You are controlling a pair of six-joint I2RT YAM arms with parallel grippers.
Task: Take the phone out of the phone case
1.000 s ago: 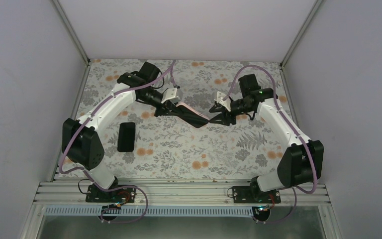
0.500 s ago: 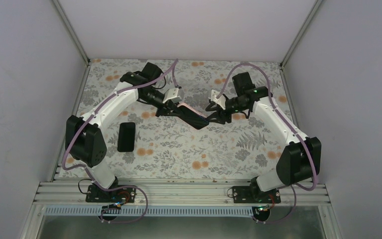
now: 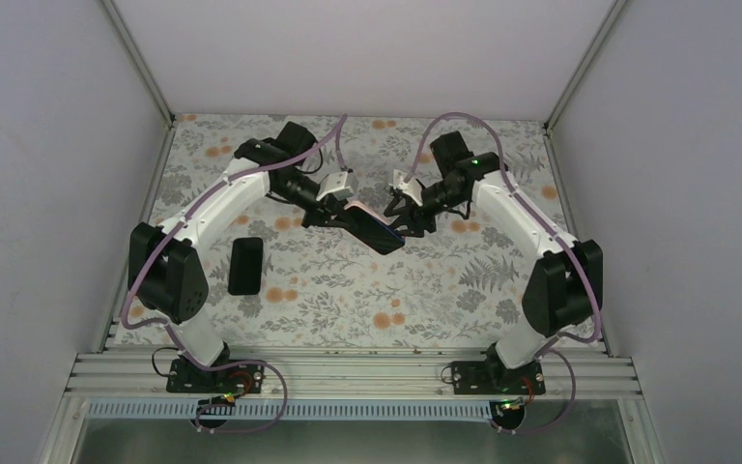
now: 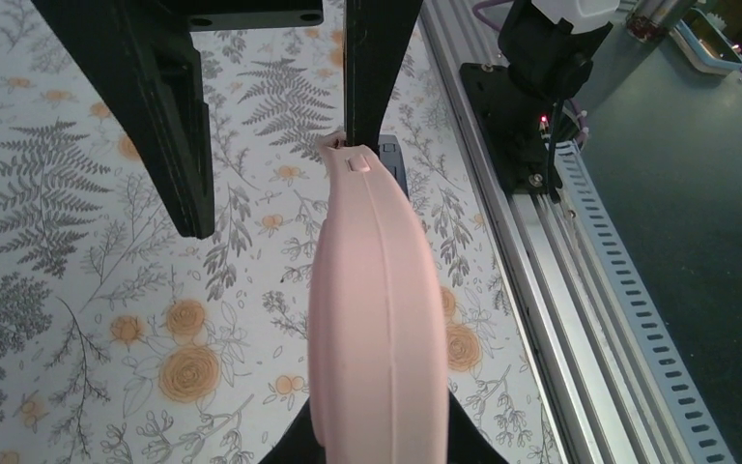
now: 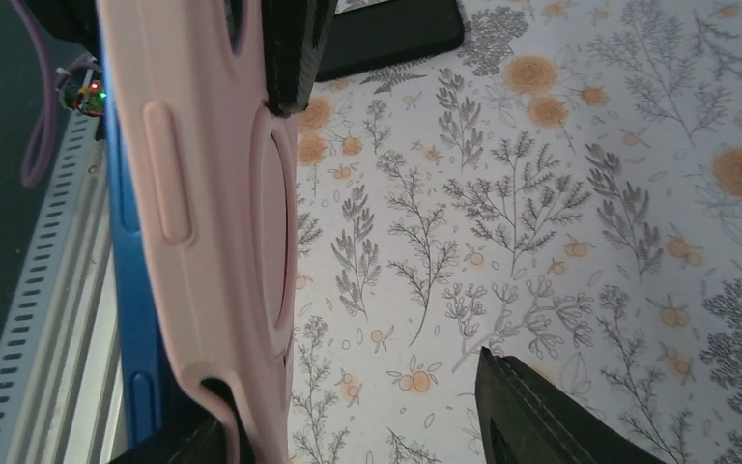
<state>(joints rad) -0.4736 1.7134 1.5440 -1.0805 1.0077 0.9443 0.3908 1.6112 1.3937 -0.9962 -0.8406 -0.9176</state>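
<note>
The phone case (image 4: 375, 300) is pink, and my left gripper (image 4: 377, 440) is shut on its near end, holding it edge-up above the table. In the top view the cased phone (image 3: 375, 229) hangs between the two arms. The phone's blue edge (image 5: 121, 251) shows along the pink case (image 5: 214, 193) in the right wrist view. My right gripper (image 5: 348, 411) is open around the case's far end. One finger (image 5: 541, 420) stands well off the case, the other is tucked between the pink case and the phone. From the left wrist view both right fingers (image 4: 169, 106) flank the case's tip.
A black slab (image 3: 245, 265) lies flat on the floral tabletop (image 3: 425, 300) to the left of the held phone, also seen as a dark slab (image 5: 386, 34) in the right wrist view. Aluminium rails (image 3: 348, 372) and the arm bases line the near edge.
The right arm has swung left, bringing its fingers from beside the phone's tip to around its far end, and they have opened slightly. The left gripper keeps holding the cased phone nearly still.
</note>
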